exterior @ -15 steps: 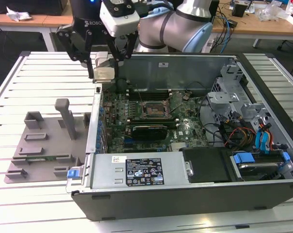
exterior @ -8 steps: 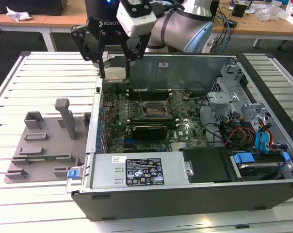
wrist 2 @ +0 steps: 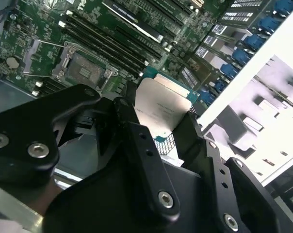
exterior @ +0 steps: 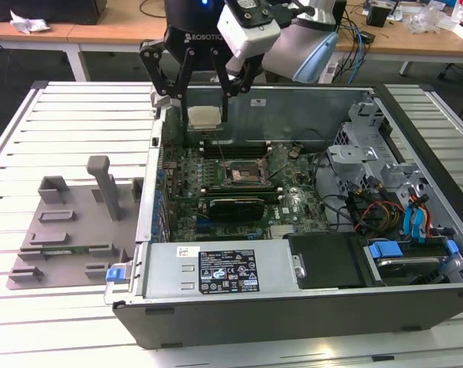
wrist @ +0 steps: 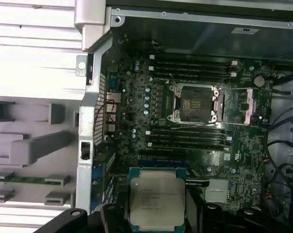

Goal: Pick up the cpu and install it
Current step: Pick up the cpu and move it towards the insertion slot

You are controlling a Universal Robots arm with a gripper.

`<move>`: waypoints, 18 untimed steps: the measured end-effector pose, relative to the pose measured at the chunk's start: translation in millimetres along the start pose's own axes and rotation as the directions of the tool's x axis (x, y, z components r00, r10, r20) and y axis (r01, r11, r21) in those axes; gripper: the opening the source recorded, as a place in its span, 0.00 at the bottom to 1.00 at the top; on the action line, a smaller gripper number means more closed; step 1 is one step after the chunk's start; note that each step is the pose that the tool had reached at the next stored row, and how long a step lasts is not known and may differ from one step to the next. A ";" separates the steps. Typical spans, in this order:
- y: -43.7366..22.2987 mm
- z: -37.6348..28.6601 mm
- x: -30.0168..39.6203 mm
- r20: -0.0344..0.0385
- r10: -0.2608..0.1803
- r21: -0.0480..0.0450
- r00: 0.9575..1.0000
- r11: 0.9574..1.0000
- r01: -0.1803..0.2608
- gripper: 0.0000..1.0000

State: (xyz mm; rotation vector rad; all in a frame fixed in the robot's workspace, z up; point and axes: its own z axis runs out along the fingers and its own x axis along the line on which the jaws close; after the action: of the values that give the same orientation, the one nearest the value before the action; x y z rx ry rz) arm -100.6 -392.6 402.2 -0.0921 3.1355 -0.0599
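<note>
The gripper [exterior: 202, 112] grips the cpu [exterior: 203, 118] by two opposite edges between its fingers [wrist 2: 137, 141]. It is above the case [exterior: 308, 103], apart from the open socket [exterior: 241, 175], farther back and toward the exterior view's left. This carry calls for a level chip, squared to the socket frame, with even edge pressure.

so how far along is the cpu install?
Pick looks done: the black hand is shut on the pale silver square cpu, held above the green motherboard. Not seated yet: the dark metal-framed socket sits empty, its retention frame flipped open.
</note>
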 end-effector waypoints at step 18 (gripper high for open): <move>0.0 3.2 -65.7 -0.002 0.000 0.002 1.000 1.000 0.000 0.55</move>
State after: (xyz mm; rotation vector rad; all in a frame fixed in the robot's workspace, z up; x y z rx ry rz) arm -35.0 -388.9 399.2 -0.0921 3.1370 -0.0626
